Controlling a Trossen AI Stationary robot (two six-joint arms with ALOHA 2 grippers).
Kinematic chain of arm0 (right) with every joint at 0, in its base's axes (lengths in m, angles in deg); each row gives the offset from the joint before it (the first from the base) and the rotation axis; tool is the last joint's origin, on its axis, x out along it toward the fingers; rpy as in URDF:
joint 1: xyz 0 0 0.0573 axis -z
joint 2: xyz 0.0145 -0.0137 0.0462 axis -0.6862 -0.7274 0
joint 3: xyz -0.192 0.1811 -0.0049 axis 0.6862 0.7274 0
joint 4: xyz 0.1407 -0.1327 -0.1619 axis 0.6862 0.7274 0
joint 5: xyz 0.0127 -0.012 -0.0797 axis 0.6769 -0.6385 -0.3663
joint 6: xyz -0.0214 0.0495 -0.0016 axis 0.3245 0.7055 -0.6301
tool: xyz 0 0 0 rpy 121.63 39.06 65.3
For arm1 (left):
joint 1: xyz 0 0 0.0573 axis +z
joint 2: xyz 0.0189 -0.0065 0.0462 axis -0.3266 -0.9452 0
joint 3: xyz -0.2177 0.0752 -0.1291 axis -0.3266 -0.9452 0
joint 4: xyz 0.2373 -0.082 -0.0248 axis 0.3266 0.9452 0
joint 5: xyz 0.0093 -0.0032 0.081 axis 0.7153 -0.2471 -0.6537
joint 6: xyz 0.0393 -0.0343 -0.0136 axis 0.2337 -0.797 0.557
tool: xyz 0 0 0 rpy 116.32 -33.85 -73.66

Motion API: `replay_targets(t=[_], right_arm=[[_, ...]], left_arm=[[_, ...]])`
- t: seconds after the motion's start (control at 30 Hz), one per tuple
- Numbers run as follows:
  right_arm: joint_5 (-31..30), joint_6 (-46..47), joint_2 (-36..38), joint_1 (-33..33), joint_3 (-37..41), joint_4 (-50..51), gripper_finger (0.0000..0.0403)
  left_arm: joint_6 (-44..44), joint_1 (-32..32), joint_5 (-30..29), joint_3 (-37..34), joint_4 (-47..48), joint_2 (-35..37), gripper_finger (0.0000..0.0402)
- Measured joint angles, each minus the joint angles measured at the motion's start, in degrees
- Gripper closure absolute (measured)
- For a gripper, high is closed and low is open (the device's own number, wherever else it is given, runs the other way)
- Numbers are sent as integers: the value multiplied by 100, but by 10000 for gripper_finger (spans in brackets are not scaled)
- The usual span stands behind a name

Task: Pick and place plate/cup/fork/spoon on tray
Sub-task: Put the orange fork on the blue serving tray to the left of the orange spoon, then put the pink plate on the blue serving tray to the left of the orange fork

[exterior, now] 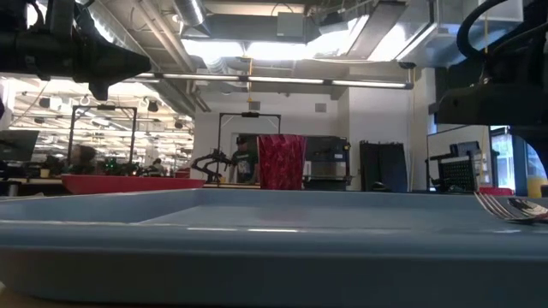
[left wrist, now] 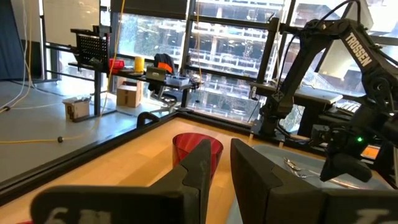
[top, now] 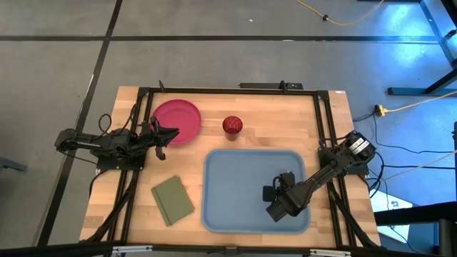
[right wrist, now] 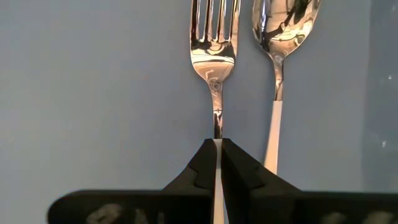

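Note:
The light-blue tray (top: 235,178) lies at the table's near middle. The fork (right wrist: 214,56) and the spoon (right wrist: 283,37) lie side by side over its floor, heads the same way. My right gripper (top: 273,202) is over the tray's right part, shut on the fork. The magenta plate (top: 177,120) and the dark-red cup (top: 232,126) stand on the table beyond the tray. My left gripper (top: 170,134) hovers at the plate's near left edge, its fingers a narrow gap apart, touching nothing. The cup shows between them in the left wrist view (left wrist: 196,146). My right gripper pinches the fork's slim handle (right wrist: 217,127) between its two fingers, below the neck. The fingers point down from above and close on the handle's two sides. The fork lies level beside the spoon, its head (exterior: 507,207) low over the tray floor; whether it rests there I cannot tell.
An olive-green square (top: 172,200) lies on the table left of the tray. A black frame (top: 235,90) runs round the table's far and side edges. Bare wood shows between the tray and the plate.

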State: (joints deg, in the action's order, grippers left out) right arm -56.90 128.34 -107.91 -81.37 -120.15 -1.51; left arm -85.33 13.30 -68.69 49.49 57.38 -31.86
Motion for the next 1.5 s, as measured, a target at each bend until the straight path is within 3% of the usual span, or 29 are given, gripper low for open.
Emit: replay_targets(t=[0.47,0.77,1.0,1.17,1.3,1.4,1.5], right_arm=[[13,-31,0,33,0,-66,311],[-131,-463,121,136,-367,265,302],[-1909,-2287,291,375,-1364,1296,302],[-4040,-3810,295,595,-1841,1997,302],[-5655,-4202,293,1023,-1864,2797,302],[-5804,-4048,297,1602,-1857,3442,302],[-5588,-4228,372,2338,-1681,3412,302]], left_arm=[[0,0,0,2,0,0,347],[1,0,0,1,0,-1,346],[6,0,2,2,0,0,347],[6,0,2,1,-2,0,347],[15,0,2,0,-2,0,347],[8,0,2,1,-2,-1,347],[8,0,2,0,-2,0,347]])
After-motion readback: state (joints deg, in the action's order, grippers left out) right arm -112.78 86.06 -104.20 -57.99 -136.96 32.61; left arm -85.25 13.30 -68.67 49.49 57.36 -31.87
